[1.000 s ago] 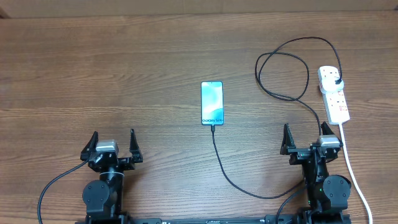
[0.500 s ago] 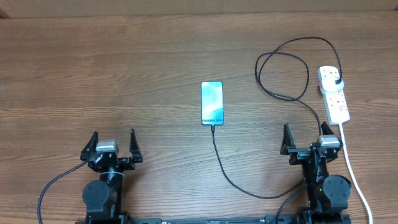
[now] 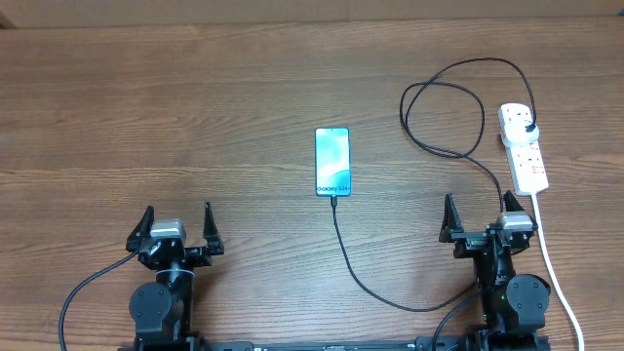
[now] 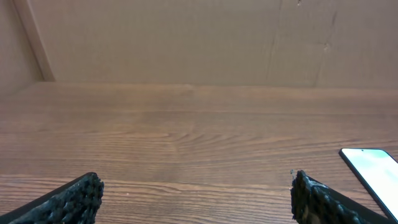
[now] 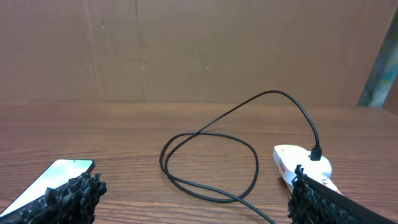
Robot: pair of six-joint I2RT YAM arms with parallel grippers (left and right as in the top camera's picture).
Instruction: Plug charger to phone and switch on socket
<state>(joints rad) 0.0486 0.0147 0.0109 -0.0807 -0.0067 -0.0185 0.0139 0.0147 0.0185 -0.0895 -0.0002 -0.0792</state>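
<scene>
No visible change, phone [image 3: 332, 161], charger [image 3: 343, 249], socket [image 3: 524, 151] unmoved, left pincer [image 3: 176, 213] and right pincer [image 3: 478, 205] spread as before

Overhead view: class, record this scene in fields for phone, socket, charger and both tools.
phone: flat, central, screen lit
socket: far right; switch state unclear
charger: plug in socket, cable looped, tip at phone's near end, seemingly plugged in
left tool: open, empty
right tool: open, empty

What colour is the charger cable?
Black. The charger cable shows best in the right wrist view, looped on the brown table.
</scene>
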